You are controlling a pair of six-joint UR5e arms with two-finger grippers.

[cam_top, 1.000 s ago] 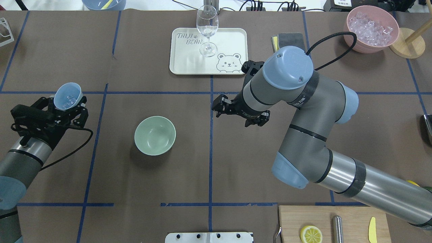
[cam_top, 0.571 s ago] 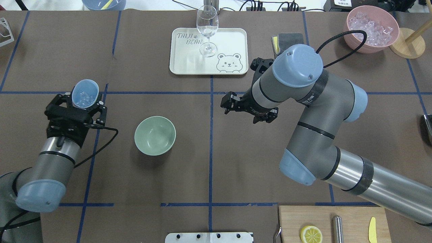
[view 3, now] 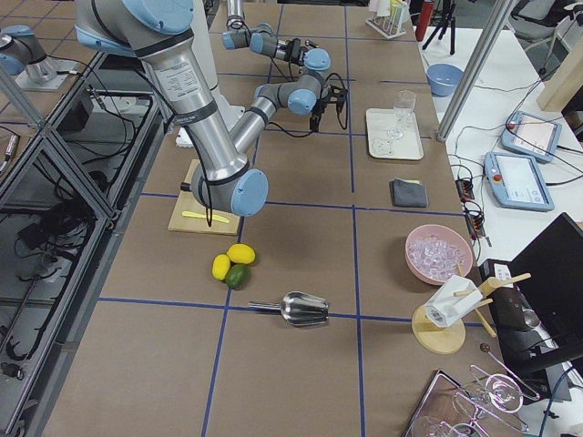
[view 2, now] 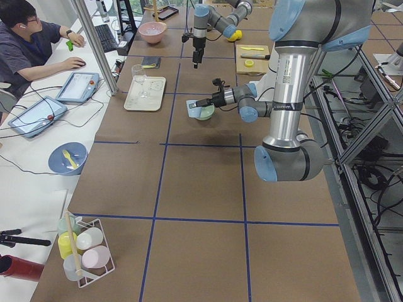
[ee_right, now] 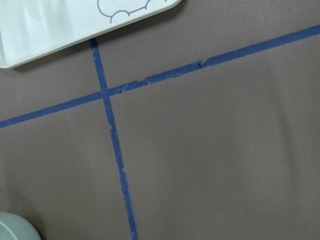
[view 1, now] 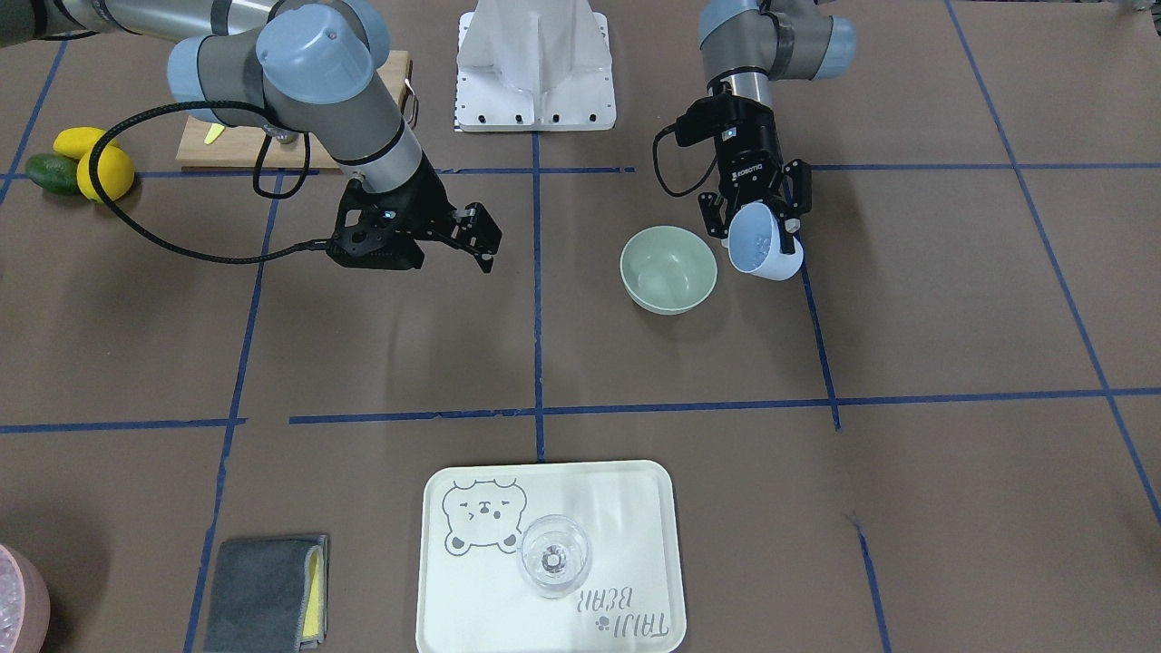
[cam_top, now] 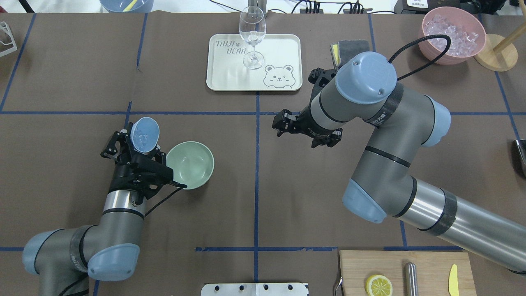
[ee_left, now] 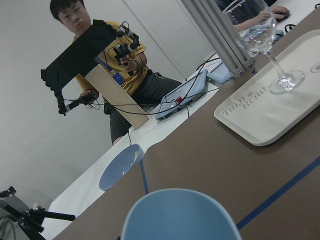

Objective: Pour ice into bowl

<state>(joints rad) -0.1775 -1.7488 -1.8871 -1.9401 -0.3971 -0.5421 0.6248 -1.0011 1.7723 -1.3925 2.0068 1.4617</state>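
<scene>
The left fingers (cam_top: 111, 146) pinch a light blue cup (cam_top: 144, 134) from both sides, one finger on each flank of its wall. The cup is tilted, and both the overhead and front views look into its open mouth. The ice (cam_top: 141, 133) lies inside the cup as a small cluster of clear cubes against the inner wall.

Just beside these fingers, on the side toward the other arm, the sage-green bowl (cam_top: 193, 166) stands upright on the tabletop (cam_top: 254, 205). In the overhead view the finger linkage overlaps the bowl's near rim. Whether cup and bowl touch cannot be told. In the front view the cup's rim sits right next to the bowl's edge.

Farther out, past the bowl and across a blue tape line (cam_top: 256, 172), the right fingers (cam_top: 282, 123) hang over bare brown tabletop. They are spread apart and hold nothing. The right wrist view looks straight down on crossing tape lines, with a sliver of the bowl in one corner and a corner of a tray in another.

Beyond the right fingers, well away from the left ones, a cream tray (cam_top: 230, 72) printed with a bear carries a clear wine glass (cam_top: 252, 35), upright. A folded grey cloth (cam_top: 353, 47) lies near the tray. Farthest off, a pink bowl (cam_top: 431, 55) holds whitish ice pieces.
</scene>
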